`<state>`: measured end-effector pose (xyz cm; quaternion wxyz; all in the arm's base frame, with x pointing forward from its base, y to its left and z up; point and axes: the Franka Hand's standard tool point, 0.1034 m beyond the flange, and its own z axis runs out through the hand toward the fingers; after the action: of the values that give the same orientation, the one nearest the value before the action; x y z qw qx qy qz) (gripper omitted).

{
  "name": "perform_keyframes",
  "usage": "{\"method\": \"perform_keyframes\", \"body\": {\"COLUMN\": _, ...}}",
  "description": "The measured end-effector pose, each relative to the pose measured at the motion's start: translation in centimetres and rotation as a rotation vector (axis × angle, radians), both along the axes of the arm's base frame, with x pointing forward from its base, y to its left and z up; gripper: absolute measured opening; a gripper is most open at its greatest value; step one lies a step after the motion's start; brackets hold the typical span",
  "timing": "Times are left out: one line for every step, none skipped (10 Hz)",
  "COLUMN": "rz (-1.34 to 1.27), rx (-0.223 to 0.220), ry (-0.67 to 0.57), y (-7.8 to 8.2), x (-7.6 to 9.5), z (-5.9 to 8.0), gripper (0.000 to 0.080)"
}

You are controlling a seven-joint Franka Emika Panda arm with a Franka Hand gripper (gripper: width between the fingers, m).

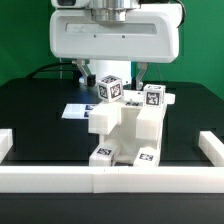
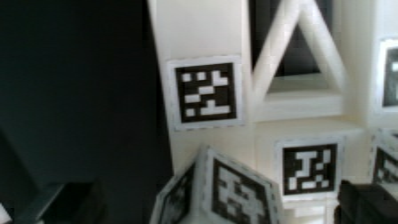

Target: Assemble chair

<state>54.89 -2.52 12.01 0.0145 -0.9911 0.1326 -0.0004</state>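
A black table (image 1: 35,110) fills the exterior view, fenced along its near edge and both sides by a long white border wall (image 1: 110,179). Near the middle of the table, just behind that wall, stands the chair (image 1: 128,128), a cluster of white blocky parts stacked stepwise, with two chunky pieces rising at the top and two lower feet touching the wall. Each part carries a black-and-white square tag; no brand, letters or legible writing appear anywhere, only these coded patterns. A flat white marker board (image 1: 76,111) with printed tags lies on the table behind the chair toward the exterior view's left. Above the chair hangs the robot's white arm housing (image 1: 112,38), and the gripper (image 1: 116,74) reaches down to the chair's top pieces; its two dark fingers (image 1: 143,72) stand well apart, one on either side of the left upper tagged block. In the wrist view the chair's white posts and their tags (image 2: 208,94) fill the frame at close range, with a triangular opening in one part visible; the fingers themselves are not clearly seen there.
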Motion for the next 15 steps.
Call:
{"method": "perform_keyframes", "body": {"rz": 0.063, "rx": 0.0, "ry": -0.002, "y": -0.01, "x": 0.0, "z": 0.0, "gripper": 0.0648}}
{"method": "perform_keyframes", "body": {"rz": 0.141, "rx": -0.001, "ry": -0.004, "y": -0.02, "x": 0.0, "z": 0.0, "gripper": 0.0648}}
{"method": "perform_keyframes", "body": {"rz": 0.216, "rx": -0.001, "ry": -0.006, "y": -0.04, "x": 0.0, "z": 0.0, "gripper": 0.0648}}
{"method": "perform_keyframes", "body": {"rz": 0.287, "rx": -0.002, "ry": -0.008, "y": -0.07, "x": -0.01, "z": 0.0, "gripper": 0.0648}}
{"method": "perform_keyframes", "body": {"rz": 0.37, "rx": -0.004, "ry": -0.01, "y": -0.09, "x": -0.01, "z": 0.0, "gripper": 0.0648}}
{"method": "perform_keyframes", "body": {"rz": 0.458, "rx": -0.011, "ry": -0.009, "y": -0.16, "x": -0.02, "z": 0.0, "gripper": 0.0648}}
{"method": "perform_keyframes", "body": {"rz": 0.504, "rx": -0.013, "ry": -0.009, "y": -0.18, "x": -0.03, "z": 0.0, "gripper": 0.0648}}
{"method": "perform_keyframes", "body": {"rz": 0.541, "rx": -0.014, "ry": -0.009, "y": -0.2, "x": -0.03, "z": 0.0, "gripper": 0.0648}}
{"method": "perform_keyframes", "body": {"rz": 0.609, "rx": -0.02, "ry": -0.007, "y": -0.32, "x": -0.05, "z": 0.0, "gripper": 0.0648}}
{"method": "perform_keyframes", "body": {"rz": 0.686, "rx": -0.025, "ry": -0.005, "y": -0.46, "x": -0.06, "z": 0.0, "gripper": 0.0648}}
{"method": "perform_keyframes", "body": {"rz": 0.705, "rx": -0.028, "ry": -0.004, "y": -0.51, "x": -0.07, "z": 0.0, "gripper": 0.0648}}
{"method": "perform_keyframes", "body": {"rz": 0.692, "rx": -0.028, "ry": -0.003, "y": -0.52, "x": -0.07, "z": 0.0, "gripper": 0.0622}}
{"method": "perform_keyframes", "body": {"rz": 0.692, "rx": -0.028, "ry": -0.003, "y": -0.54, "x": -0.08, "z": 0.0, "gripper": 0.0622}}
{"method": "perform_keyframes", "body": {"rz": 0.692, "rx": -0.028, "ry": -0.003, "y": -0.54, "x": -0.08, "z": -0.01, "gripper": 0.0444}}
{"method": "perform_keyframes", "body": {"rz": 0.692, "rx": -0.028, "ry": -0.003, "y": -0.55, "x": -0.08, "z": -0.01, "gripper": 0.0285}}
